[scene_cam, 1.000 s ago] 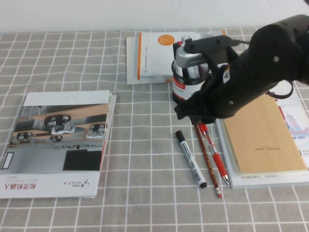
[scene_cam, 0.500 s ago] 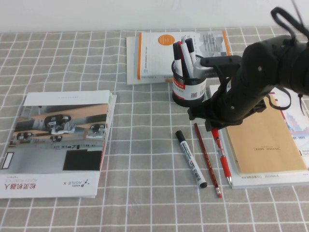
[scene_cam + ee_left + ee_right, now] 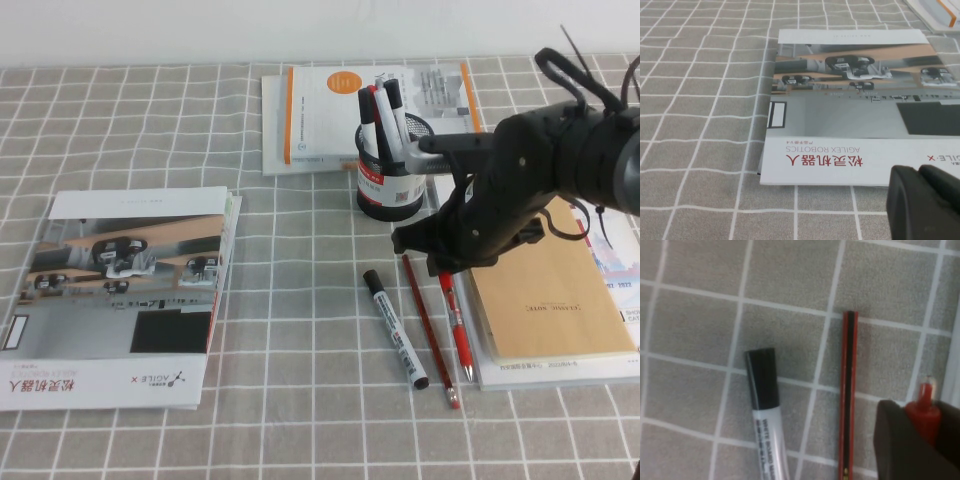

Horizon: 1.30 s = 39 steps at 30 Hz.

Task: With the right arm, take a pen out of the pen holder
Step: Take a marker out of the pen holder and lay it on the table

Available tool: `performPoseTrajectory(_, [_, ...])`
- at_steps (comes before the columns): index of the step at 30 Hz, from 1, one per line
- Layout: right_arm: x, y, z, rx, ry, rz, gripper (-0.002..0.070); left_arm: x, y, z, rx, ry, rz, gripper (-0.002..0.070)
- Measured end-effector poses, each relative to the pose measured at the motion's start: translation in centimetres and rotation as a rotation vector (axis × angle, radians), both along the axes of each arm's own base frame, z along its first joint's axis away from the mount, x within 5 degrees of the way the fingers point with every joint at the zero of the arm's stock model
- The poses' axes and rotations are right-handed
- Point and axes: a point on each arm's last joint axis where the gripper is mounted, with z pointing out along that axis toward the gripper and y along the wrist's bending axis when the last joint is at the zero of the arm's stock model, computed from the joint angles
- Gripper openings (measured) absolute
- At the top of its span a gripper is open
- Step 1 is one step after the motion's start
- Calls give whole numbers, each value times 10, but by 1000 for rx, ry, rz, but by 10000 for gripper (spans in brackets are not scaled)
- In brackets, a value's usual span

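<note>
Pencil (image 3: 430, 330) and marker (image 3: 395, 330) beside red pen (image 3: 458, 335) pinched in right gripper (image 3: 442, 265), pen holder (image 3: 390, 190) behind, left gripper (image 3: 918, 172) closed near brochure (image 3: 850, 115).

one mesh pen holder (image 3: 389, 192), three markers (image 3: 386, 118) standing in it, one loose whiteboard marker (image 3: 395, 330), one red pencil (image 3: 430, 335), one red pen (image 3: 458, 335), one brochure (image 3: 125, 290), one brown notebook (image 3: 545, 295), two stacked booklets (image 3: 320, 110)

We find the widest free lane down the middle of the tabletop (image 3: 300, 300), between the brochure (image 3: 125, 295) at the left edge and the marker (image 3: 395, 328). Rightward it tightens: marker, pencil (image 3: 430, 335) and red pen (image 3: 457, 325) lie beside the brown notebook (image 3: 545, 290). The right gripper (image 3: 440, 262) is clamped on the red pen just before the pen holder (image 3: 390, 190). Booklets (image 3: 320, 115) crowd the far edge. The left gripper (image 3: 922, 197) hangs by the brochure's near edge.
</note>
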Motion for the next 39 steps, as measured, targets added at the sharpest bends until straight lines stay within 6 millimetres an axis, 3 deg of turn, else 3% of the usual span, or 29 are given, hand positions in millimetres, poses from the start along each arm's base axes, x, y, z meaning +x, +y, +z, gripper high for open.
performPoseTrajectory(8, [4, 1, -16, -9, 29, -7, 65, 0, 0, 0, 0, 0, 0, -5])
performPoseTrajectory(15, [5, 1, -19, -5, 33, -11, 69, 0, 0, 0, 0, 0, 0, -5])
performPoseTrajectory(24, [5, 2, -18, 0, 23, -11, 189, 0, 0, 0, 0, 0, 0, -5])
performPoseTrajectory(29, [4, 1, -17, -5, 34, -10, 207, 0, 0, 0, 0, 0, 0, -5])
performPoseTrajectory(34, [-7, -6, 16, -18, 12, 4, 187, 0, 0, 0, 0, 0, 0, -5])
performPoseTrajectory(39, [-37, -17, 82, -23, -91, 44, 51, 0, 0, 0, 0, 0, 0, -5])
